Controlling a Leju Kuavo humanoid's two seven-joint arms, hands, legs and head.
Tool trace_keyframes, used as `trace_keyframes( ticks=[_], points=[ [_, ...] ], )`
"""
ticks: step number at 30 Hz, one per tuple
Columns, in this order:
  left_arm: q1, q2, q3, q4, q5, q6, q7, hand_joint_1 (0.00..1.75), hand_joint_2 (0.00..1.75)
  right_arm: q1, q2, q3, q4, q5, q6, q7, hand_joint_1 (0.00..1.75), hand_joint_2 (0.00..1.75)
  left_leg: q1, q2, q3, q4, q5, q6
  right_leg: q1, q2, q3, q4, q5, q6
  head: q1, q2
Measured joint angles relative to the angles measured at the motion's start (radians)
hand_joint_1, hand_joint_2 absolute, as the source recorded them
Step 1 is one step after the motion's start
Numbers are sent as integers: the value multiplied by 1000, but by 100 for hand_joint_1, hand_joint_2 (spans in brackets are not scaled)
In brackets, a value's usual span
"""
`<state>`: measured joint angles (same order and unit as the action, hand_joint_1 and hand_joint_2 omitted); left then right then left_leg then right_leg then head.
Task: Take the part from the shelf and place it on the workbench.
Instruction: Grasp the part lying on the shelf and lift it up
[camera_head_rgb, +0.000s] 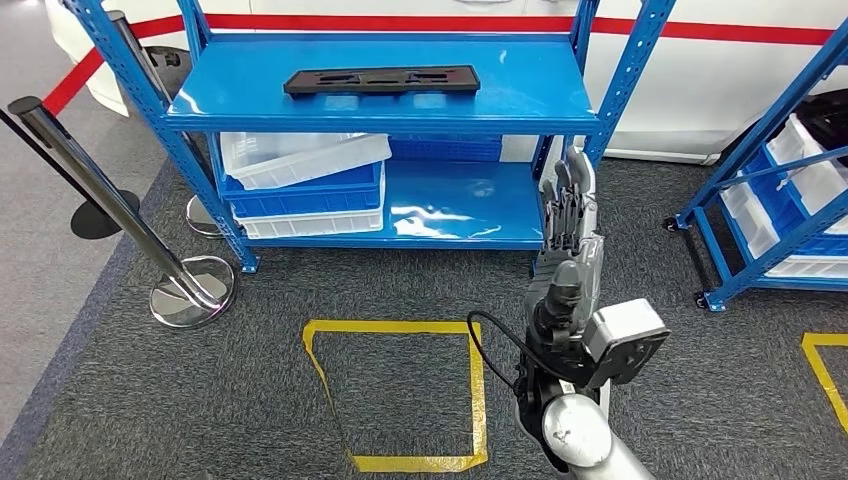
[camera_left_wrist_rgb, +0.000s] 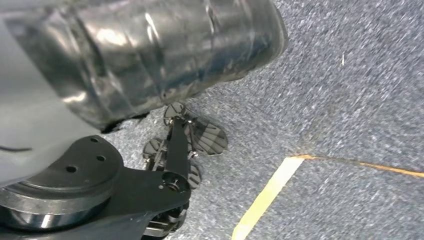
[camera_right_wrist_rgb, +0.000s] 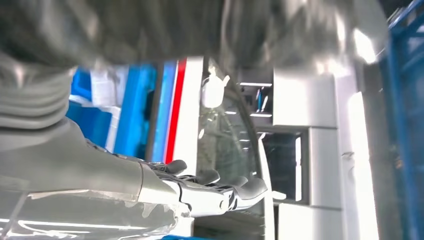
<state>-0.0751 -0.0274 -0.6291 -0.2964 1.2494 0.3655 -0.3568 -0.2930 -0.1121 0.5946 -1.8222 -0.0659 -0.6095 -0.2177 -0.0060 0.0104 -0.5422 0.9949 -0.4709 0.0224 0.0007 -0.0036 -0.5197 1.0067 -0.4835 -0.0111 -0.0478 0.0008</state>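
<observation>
A blue metal shelf (camera_head_rgb: 380, 100) stands on grey carpeted floor (camera_head_rgb: 250, 400); on its top board lies a long, flat black part (camera_head_rgb: 381, 80), set lengthwise near the middle; on the lower board, at the left, sits a stack of bins: a white bin (camera_head_rgb: 300, 155) tilted atop a blue bin (camera_head_rgb: 310, 193), with another white bin (camera_head_rgb: 310, 224) beneath; yellow tape (camera_head_rgb: 400, 395) outlines a square on the floor before the shelf.

Right arm raised forward, forearm angled upward. Right hand (camera_head_rgb: 568, 215) empty, fingers (camera_right_wrist_rgb: 220, 180) extended straight and close together, pointing ahead; palm turned toward robot's left.
</observation>
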Motion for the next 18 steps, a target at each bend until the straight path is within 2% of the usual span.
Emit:
trace_keyframes(
  ticks=[1, 10, 18],
  points=[
    [0, 0, -2, 1, 5, 0, -11, 0, 175, -4, -8, 15, -20, 24, 2, 12, 0, 175, 0, 0, 0, 0, 0, 0, 0, 0, 0, 0, 0, 0, 0, 0],
    [-5, 0, -14, 4, 78, -11, -167, 0, 175, -28, -62, 115, -145, 129, 64, 72, 0, 175, 0, 0, 0, 0, 0, 0, 0, 0, 0, 0, 0, 0, 0, 0],
    [-7, 2, -18, 9, 93, 1, -178, 0, 175, -25, -75, 139, -174, 99, 36, 39, 0, 175, 0, 0, 0, 0, 0, 0, 0, 0, 0, 0, 0, 0, 0, 0]
  ],
)
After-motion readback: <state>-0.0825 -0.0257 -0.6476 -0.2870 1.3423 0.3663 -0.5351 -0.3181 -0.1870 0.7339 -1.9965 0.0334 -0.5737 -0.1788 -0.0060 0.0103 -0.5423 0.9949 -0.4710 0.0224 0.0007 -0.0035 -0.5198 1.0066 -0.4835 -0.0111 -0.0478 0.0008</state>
